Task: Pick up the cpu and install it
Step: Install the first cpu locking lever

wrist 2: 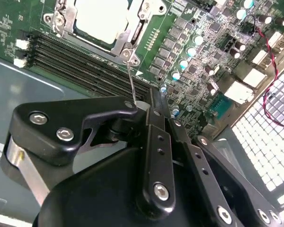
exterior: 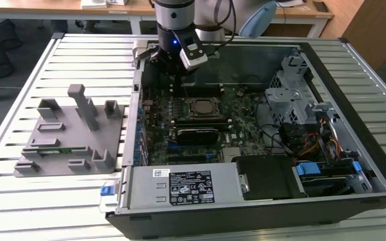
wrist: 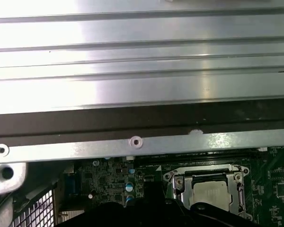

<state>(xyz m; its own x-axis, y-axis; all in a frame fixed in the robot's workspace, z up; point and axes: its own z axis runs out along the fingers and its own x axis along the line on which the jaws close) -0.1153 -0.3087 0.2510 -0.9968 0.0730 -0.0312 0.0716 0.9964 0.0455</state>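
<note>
While the cpu (wrist 2: 100, 19) sits in its socket mid-board, your gripper (wrist 2: 149, 101), pressed together, pinches the lever (wrist 2: 131, 75); guide it steadily, avoiding the memory slots (wrist 2: 85, 61).

Open from above over the cpu (exterior: 200, 106) in its socket on the motherboard (exterior: 240, 123). Hemmed on the exterior view's right by the drive cage (exterior: 292, 95) and cables (exterior: 313, 145), nearer the camera by the power supply (exterior: 183, 186). Crowded above by the gripper (wrist 2: 154, 101), hanging just beside the socket lever (wrist 2: 131, 78).
</note>
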